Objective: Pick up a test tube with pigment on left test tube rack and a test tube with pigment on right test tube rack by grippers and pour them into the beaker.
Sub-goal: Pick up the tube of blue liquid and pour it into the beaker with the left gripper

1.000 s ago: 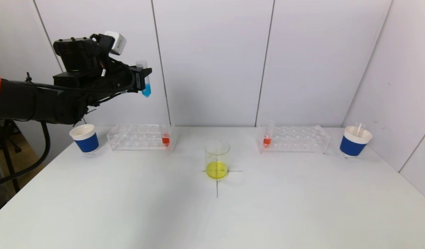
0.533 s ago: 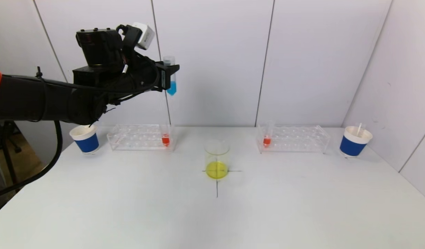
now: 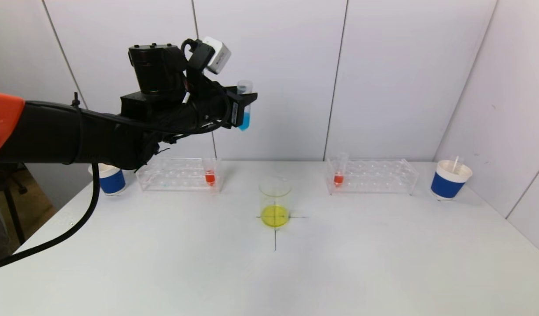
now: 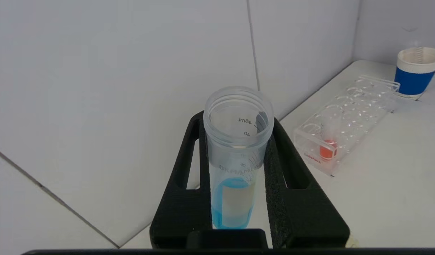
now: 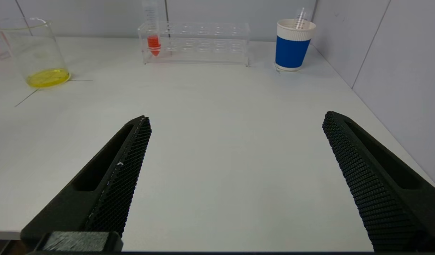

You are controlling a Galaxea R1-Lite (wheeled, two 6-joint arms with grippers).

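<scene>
My left gripper (image 3: 242, 106) is shut on an upright test tube with blue pigment (image 3: 244, 117), high above the table, up and to the left of the beaker (image 3: 275, 202), which holds yellow liquid. In the left wrist view the tube (image 4: 235, 156) sits between my gripper's (image 4: 235, 127) two black fingers. The left rack (image 3: 177, 174) holds a red-pigment tube (image 3: 210, 175). The right rack (image 3: 370, 176) holds another red-pigment tube (image 3: 339, 174). My right gripper (image 5: 235, 124) is open and empty, well above the table's near right edge, out of the head view.
A blue-banded paper cup (image 3: 108, 179) stands left of the left rack, partly behind my arm. Another cup (image 3: 450, 179) with an empty tube in it stands right of the right rack. A black cross (image 3: 275, 232) marks the table under the beaker. Walls close the back and right.
My left gripper has carried the blue tube to the right, from above the left rack's middle to nearly above the beaker. The right gripper shows no change.
</scene>
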